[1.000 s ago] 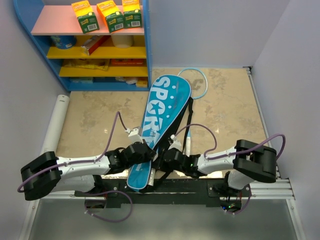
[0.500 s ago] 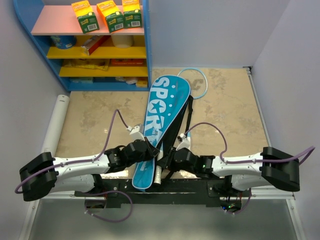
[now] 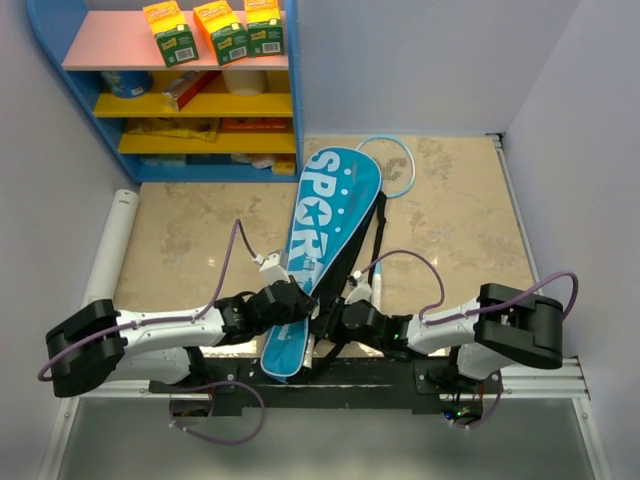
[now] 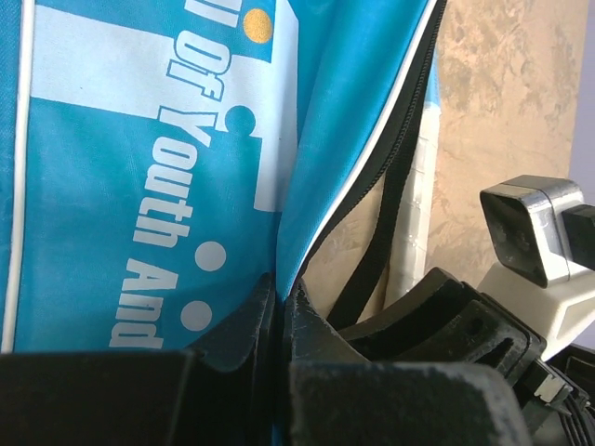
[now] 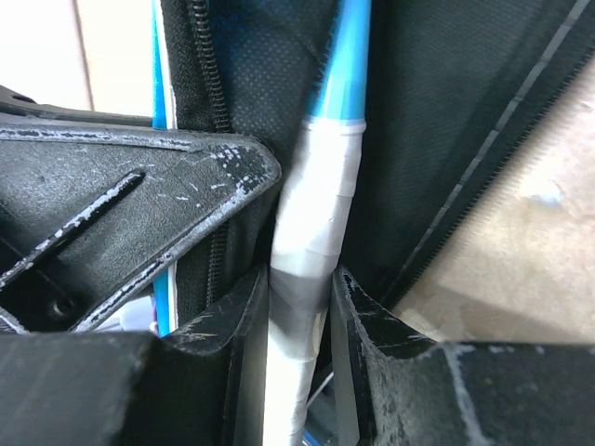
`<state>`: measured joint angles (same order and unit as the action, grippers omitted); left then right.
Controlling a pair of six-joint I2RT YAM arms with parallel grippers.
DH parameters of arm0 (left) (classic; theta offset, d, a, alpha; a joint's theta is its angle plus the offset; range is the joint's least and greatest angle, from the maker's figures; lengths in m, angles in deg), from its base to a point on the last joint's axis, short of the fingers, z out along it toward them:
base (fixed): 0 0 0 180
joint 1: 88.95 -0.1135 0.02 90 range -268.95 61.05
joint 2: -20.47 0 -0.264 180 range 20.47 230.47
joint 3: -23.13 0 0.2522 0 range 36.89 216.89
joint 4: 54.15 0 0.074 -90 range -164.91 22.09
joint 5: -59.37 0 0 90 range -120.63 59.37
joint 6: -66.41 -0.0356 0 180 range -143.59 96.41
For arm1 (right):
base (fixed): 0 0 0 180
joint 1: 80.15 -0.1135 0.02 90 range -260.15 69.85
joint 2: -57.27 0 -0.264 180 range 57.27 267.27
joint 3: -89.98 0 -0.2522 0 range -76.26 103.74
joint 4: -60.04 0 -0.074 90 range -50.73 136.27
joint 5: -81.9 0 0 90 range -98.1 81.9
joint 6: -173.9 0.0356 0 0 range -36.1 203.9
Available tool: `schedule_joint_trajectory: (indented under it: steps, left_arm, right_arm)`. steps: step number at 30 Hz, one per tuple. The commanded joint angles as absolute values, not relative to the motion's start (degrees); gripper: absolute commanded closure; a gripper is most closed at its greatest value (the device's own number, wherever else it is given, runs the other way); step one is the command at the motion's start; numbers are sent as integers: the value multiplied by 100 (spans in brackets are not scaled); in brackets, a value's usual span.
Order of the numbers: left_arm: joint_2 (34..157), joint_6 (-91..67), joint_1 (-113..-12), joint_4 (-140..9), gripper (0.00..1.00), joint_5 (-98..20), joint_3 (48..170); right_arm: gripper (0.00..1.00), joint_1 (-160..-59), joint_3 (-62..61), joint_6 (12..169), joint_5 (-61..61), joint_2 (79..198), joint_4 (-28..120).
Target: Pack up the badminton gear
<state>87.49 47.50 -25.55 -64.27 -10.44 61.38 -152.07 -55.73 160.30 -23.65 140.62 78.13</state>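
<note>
The long blue bag [image 3: 325,215] lettered "SPORT" lies lengthwise on the table, its zip open along the right side. My left gripper [image 3: 292,300] is shut on the bag's blue upper flap [image 4: 139,139] near its narrow near end. My right gripper [image 3: 337,320] is shut on the silver-white handle [image 5: 302,279] of a light-blue racket whose shaft [image 5: 349,56] runs into the bag's black inside. A second racket's head [image 3: 395,165] sticks out past the bag's far right, and its handle [image 3: 378,285] lies beside the bag. No shuttlecocks show.
A blue shelf unit [image 3: 292,90] with orange-green boxes [image 3: 220,28] stands at the back left. A white tube [image 3: 112,245] lies along the left wall. The bag's black strap [image 3: 372,240] trails on the right. Walls close in both sides.
The right arm's elbow swung out to the right, then back in. Its gripper stayed at the bag's near end, holding the handle. The left gripper kept its hold on the flap.
</note>
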Motion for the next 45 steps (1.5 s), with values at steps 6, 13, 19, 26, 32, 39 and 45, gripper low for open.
schedule_joint_trajectory:
  steps: [6, 13, 19, 26, 32, 39, 45]
  left_arm:
    - [8410, 4927, -2268, -6474, 100, -1463, 6071]
    - [8226, 4795, -2268, -6632, 100, -1279, 6308]
    - [8138, 4821, -2268, -6694, 100, -1322, 6458]
    - [8120, 4830, -2277, -6650, 100, -1419, 6502]
    - [7980, 4664, -2277, -6668, 100, -1507, 6616]
    - [7663, 4215, -2277, -6965, 100, -1446, 6774]
    - [7628, 4180, -2277, -6923, 100, -1481, 6801]
  right_arm:
    - [100, -14888, -5831, 15148, -3182, 14216, 10707]
    - [100, -14835, -5878, 14800, -2598, 15005, 12227]
    - [100, -14782, -5571, 14501, -2070, 15472, 12826]
    - [100, -14765, -5315, 14691, -2180, 15833, 12513]
    - [100, -14598, -4770, 14472, -1506, 16563, 12870]
    - [100, -14431, -4059, 14235, -1004, 16704, 12371]
    - [51, -14431, -4320, 14305, -1021, 16511, 12186]
